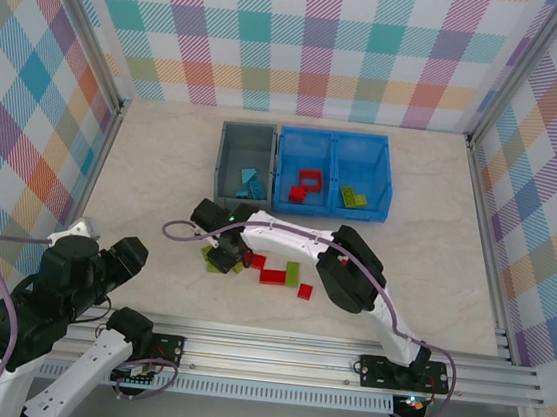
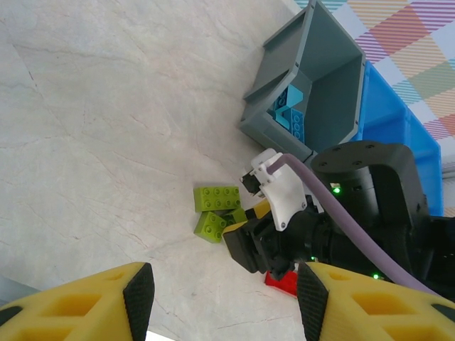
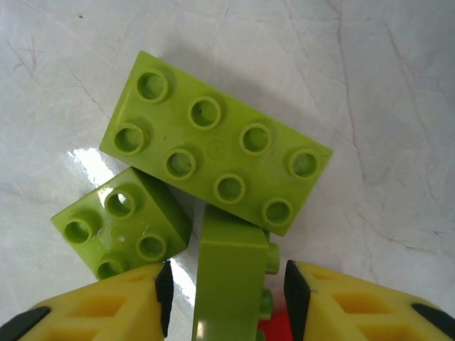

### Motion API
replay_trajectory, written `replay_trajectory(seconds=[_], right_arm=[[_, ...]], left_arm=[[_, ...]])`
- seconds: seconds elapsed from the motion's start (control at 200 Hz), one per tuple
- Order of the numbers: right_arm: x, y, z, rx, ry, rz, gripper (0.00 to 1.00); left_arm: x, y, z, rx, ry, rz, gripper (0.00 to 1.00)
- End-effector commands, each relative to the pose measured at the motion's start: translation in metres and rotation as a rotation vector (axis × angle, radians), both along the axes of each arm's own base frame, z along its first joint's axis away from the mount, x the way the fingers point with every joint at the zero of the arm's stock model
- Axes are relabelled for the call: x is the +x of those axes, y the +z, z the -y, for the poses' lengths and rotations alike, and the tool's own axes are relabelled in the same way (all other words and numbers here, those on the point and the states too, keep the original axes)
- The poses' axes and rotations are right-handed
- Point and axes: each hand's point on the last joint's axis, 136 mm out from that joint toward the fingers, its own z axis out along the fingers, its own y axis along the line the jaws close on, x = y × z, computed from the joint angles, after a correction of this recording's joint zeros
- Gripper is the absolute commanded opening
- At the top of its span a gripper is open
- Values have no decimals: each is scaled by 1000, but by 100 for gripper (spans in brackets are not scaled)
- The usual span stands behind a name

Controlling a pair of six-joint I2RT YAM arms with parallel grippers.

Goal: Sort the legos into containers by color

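Marbled tabletop (image 1: pixel 431 286). Lime brick (image 3: pixel 229 270), stood on edge, is straddled by the right gripper (image 1: pixel 223 255); jaws spread, slim gaps either side, not yet pinched. Left gripper (image 2: pixel 224 298) is spread, empty, well apart. Blue bin (image 1: pixel 304 209) lies beyond.

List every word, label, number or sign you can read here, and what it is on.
There is no readable text.
The studs of the lime green brick show no lettering.
The grey bin and blue bin show no labels.
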Motion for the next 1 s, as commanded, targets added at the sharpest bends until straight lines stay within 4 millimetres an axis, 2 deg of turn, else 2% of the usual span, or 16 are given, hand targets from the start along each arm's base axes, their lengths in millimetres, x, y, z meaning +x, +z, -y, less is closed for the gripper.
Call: replay_trajectory(seconds=[0.0, 0.125, 0.22, 0.345, 0.48, 0.6, 0.715, 0.78, 0.86, 0.915, 0.995], right_arm=[[-1, -4, 0, -11, 6, -25, 43], [2, 1, -2, 5, 4, -9, 33], [4, 17, -4, 44, -6, 15, 26], [9, 60, 1, 110, -40, 77, 24], [16, 120, 24, 201, -115, 148, 22], [35, 170, 64, 292, -240, 196, 20], [66, 201, 123, 353, -417, 239, 18], [89, 208, 163, 374, -542, 260, 18], [118, 208, 210, 394, -694, 255, 18], [137, 205, 234, 400, -779, 259, 18], [165, 196, 261, 385, -877, 268, 19]], left_arm=[[2, -1, 5, -8, -20, -3, 57], [5, -2, 10, -18, -43, -7, 58], [9, -4, 19, -33, -77, -18, 58], [16, -6, 34, -66, -135, -28, 58], [26, -6, 53, -109, -206, -27, 59], [41, 1, 76, -154, -292, -18, 59], [58, 14, 102, -221, -383, 3, 60], [69, 22, 119, -272, -432, 20, 60], [85, 32, 140, -300, -480, 40, 60], [94, 35, 155, -272, -508, 44, 60], [107, 38, 182, -194, -558, 50, 60]])
